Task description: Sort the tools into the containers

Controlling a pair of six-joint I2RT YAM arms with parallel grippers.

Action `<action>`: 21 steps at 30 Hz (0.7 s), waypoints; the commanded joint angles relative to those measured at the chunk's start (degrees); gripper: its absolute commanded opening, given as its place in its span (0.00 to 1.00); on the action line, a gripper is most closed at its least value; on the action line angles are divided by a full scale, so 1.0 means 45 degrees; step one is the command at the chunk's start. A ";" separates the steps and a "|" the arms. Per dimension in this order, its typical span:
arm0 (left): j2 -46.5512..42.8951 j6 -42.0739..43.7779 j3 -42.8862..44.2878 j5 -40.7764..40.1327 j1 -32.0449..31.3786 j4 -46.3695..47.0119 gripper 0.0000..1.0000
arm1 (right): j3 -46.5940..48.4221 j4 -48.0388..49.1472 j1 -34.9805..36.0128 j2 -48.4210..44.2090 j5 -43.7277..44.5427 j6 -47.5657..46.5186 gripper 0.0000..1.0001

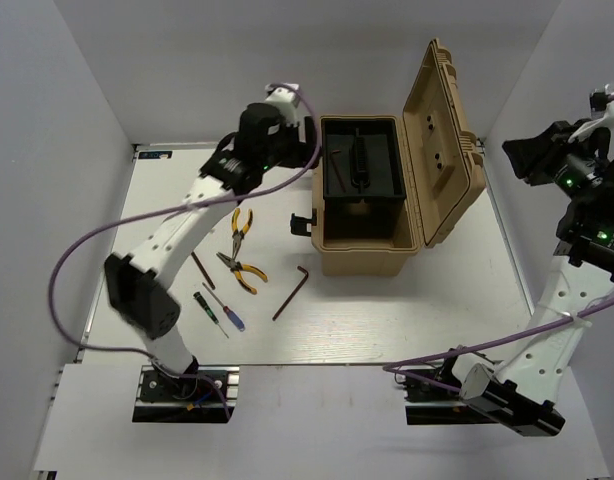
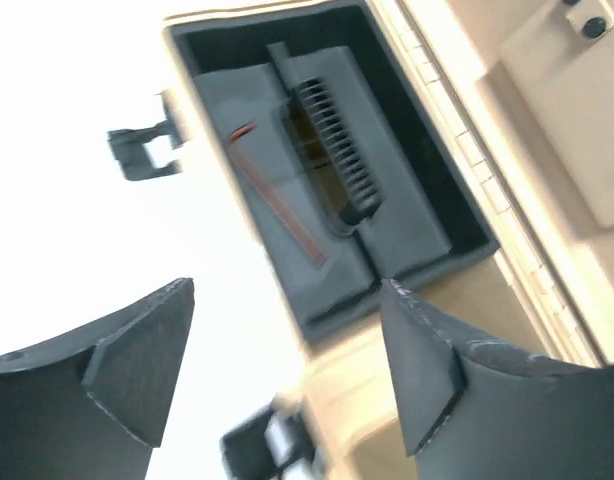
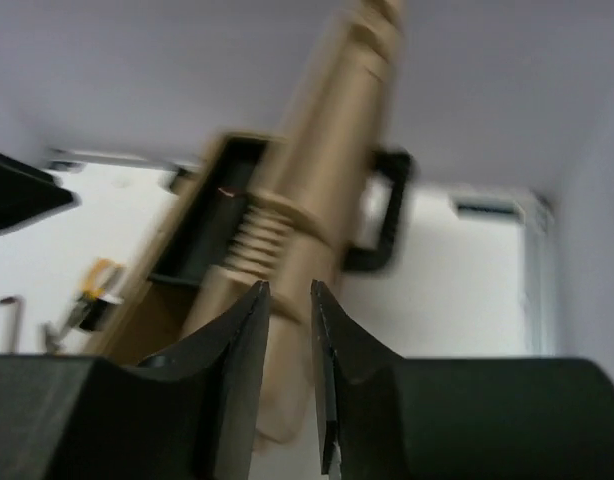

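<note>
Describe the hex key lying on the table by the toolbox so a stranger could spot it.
Find the open tan toolbox. Just left of its near corner, on the white table, lies the hex key, between the toolbox and the yellow pliers. It is a thin dark bar bent at one end, with no coloured handle.

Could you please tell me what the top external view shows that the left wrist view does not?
Only the top view: yellow pliers, a hex key and screwdrivers on the table, plus the right arm. Only the left wrist: the left gripper open and empty. Both: the tan toolbox, its black tray and a thin L-shaped key lying in it.
</note>
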 commanded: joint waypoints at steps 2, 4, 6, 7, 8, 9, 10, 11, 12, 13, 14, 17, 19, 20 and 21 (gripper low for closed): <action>-0.3296 0.0585 -0.3081 -0.2154 0.0189 0.0187 0.89 | 0.0727 0.3608 0.0131 0.0207 -0.5347 0.2638 0.32; -0.4195 0.0332 -0.4160 -0.2740 0.0189 0.0187 0.92 | 0.0554 0.6195 0.0248 0.0325 -0.6908 0.5219 0.38; -0.5445 0.0099 -0.5762 -0.3517 0.0189 0.0187 0.92 | 0.0222 1.0374 0.0811 0.0715 -0.8067 0.9022 0.42; -0.6164 -0.0213 -0.6676 -0.3794 0.0189 0.0051 0.95 | 0.0123 1.3832 0.1202 0.1277 -0.8129 1.1891 0.43; -0.6172 -0.0332 -0.7130 -0.4029 0.0189 0.0050 0.95 | 0.0489 1.6864 0.1206 0.1283 -0.8130 1.3118 0.43; -0.6848 -0.0507 -0.7560 -0.4534 0.0189 -0.0143 0.97 | 0.1131 1.7532 0.1883 0.1727 -0.7995 1.4291 0.43; -0.7184 -0.0644 -0.8415 -0.4694 0.0189 -0.0300 0.97 | 0.1389 1.7597 0.2141 0.2002 -0.7935 1.4090 0.43; -0.7497 -0.0916 -0.8829 -0.4966 0.0305 -0.0302 0.98 | 0.1662 1.5857 0.2685 0.2102 -0.7857 1.3662 0.43; -0.7770 -0.1035 -0.9220 -0.4969 0.0306 -0.0418 0.99 | 0.2148 1.4854 0.3251 0.2200 -0.7586 1.2034 0.43; -0.8237 -0.1152 -0.9862 -0.5104 0.0306 -0.0554 0.99 | 0.2753 1.1846 0.3798 0.2220 -0.7409 0.9485 0.43; -0.8416 -0.1269 -1.0101 -0.5299 0.0306 -0.0691 0.99 | 0.3203 0.8123 0.4113 0.2297 -0.6711 0.8125 0.42; -0.8982 -0.1601 -1.0533 -0.5612 0.0306 -0.1218 0.99 | 0.4067 0.3971 0.5579 0.2941 -0.4676 0.4618 0.39; -0.9217 -0.1759 -1.0668 -0.5905 0.0306 -0.1472 0.99 | 0.4067 0.2329 0.7092 0.3351 -0.3064 0.2615 0.39; -0.9219 -0.1894 -1.0669 -0.6022 0.0306 -0.1725 0.99 | 0.4029 0.1802 0.7607 0.3411 -0.2665 0.2043 0.39; -0.9412 -0.2031 -1.0669 -0.6236 0.0306 -0.1843 0.99 | 0.3970 0.0404 0.8502 0.3566 -0.2178 0.1032 0.38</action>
